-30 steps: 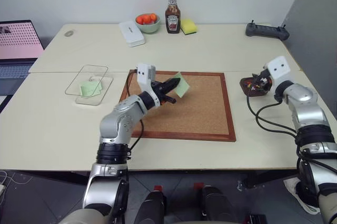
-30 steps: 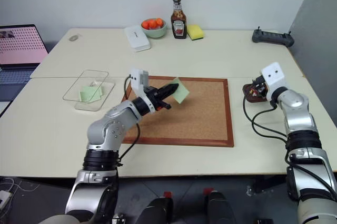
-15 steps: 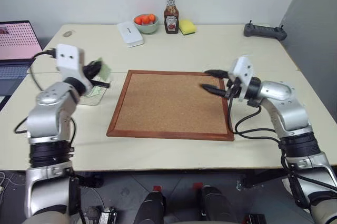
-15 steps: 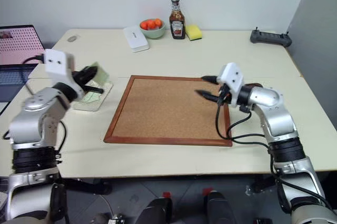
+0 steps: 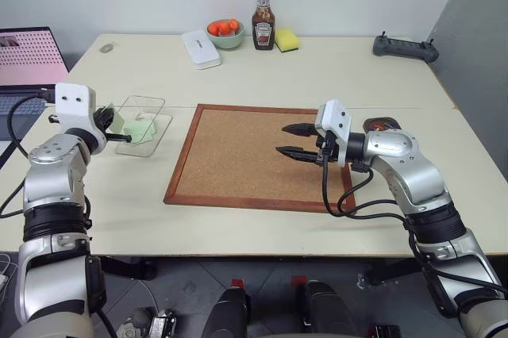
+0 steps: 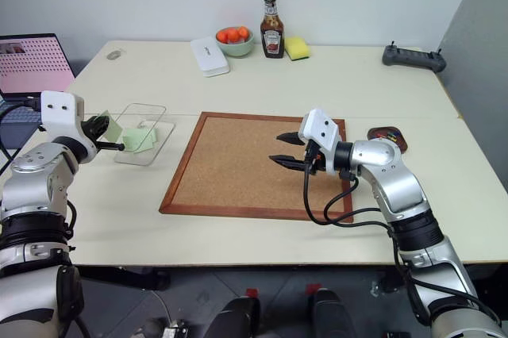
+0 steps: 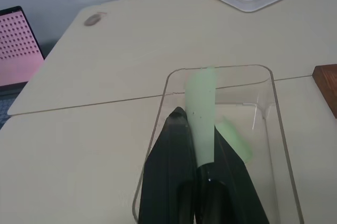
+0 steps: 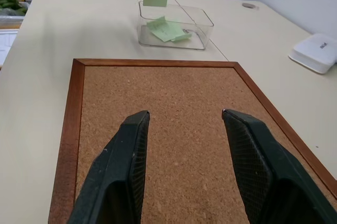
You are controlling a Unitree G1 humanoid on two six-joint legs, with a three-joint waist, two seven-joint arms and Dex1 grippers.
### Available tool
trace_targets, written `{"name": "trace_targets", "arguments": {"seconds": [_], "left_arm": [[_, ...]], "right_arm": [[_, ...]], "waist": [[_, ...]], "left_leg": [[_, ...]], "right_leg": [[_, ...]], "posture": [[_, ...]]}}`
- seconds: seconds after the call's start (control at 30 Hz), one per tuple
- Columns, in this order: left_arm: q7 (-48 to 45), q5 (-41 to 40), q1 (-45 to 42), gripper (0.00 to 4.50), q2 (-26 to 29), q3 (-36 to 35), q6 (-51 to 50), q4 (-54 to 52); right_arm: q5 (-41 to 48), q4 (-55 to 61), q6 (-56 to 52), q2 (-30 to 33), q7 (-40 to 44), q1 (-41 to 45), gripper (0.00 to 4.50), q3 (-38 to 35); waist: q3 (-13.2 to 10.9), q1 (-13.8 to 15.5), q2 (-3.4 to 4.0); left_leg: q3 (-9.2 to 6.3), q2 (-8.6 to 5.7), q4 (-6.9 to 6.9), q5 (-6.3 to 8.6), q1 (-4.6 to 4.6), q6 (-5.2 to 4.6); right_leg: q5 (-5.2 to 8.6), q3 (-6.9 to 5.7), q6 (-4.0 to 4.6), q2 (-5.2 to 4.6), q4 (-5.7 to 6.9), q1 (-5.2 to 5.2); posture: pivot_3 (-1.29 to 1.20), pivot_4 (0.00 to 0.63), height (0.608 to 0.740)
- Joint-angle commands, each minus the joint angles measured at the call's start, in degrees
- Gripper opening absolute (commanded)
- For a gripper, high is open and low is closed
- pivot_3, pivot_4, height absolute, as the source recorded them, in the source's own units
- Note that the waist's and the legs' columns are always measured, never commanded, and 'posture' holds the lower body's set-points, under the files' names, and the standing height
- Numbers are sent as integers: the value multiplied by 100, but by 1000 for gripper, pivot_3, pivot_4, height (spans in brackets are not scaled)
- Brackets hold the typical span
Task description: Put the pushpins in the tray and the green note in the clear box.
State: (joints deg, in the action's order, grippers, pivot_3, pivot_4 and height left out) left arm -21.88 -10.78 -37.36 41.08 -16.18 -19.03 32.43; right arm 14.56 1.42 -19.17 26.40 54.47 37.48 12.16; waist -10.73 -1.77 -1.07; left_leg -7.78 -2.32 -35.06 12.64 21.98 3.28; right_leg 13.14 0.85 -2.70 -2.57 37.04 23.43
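The left gripper (image 7: 196, 167), jaws clenched on the green note (image 7: 202, 113), holds it at the clear box (image 5: 146, 105), not yet dropped in, while the right gripper (image 5: 292, 140) hangs with released jaws over the bare corkboard (image 5: 230, 163), the tray (image 6: 390, 132) beside its arm.

- The left gripper (image 5: 111, 125) is held out just beside the clear box (image 5: 144, 125), on its outer side, fingers pinched together on the green note (image 7: 201, 121).
- The right gripper (image 5: 295, 141) hangs over the far side of the cork board (image 5: 238, 163), well apart from the clear box, pointing toward it, fingers parted and empty.
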Motion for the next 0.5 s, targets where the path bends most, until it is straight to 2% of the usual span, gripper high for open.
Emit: {"name": "trace_targets", "arguments": {"seconds": [0.03, 0.5], "left_arm": [[-15, -83, -190, 626, 64, -157, 119, -46], [-112, -17, -102, 3374, 6, -4, 325, -306]], "right_arm": [[-31, 295, 70, -17, -45, 63, 2388, -45], [-93, 304, 130, 3, -50, 23, 2388, -73]], "waist": [[-1, -4, -2], [-1, -6, -2]], "left_leg": [[0, 1, 0, 0, 0, 0], [1, 0, 0, 0, -1, 0]], "right_leg": [[0, 0, 0, 0, 0, 0], [0, 0, 1, 1, 1, 0]], "posture": [[0, 150, 740], [0, 150, 740]]}}
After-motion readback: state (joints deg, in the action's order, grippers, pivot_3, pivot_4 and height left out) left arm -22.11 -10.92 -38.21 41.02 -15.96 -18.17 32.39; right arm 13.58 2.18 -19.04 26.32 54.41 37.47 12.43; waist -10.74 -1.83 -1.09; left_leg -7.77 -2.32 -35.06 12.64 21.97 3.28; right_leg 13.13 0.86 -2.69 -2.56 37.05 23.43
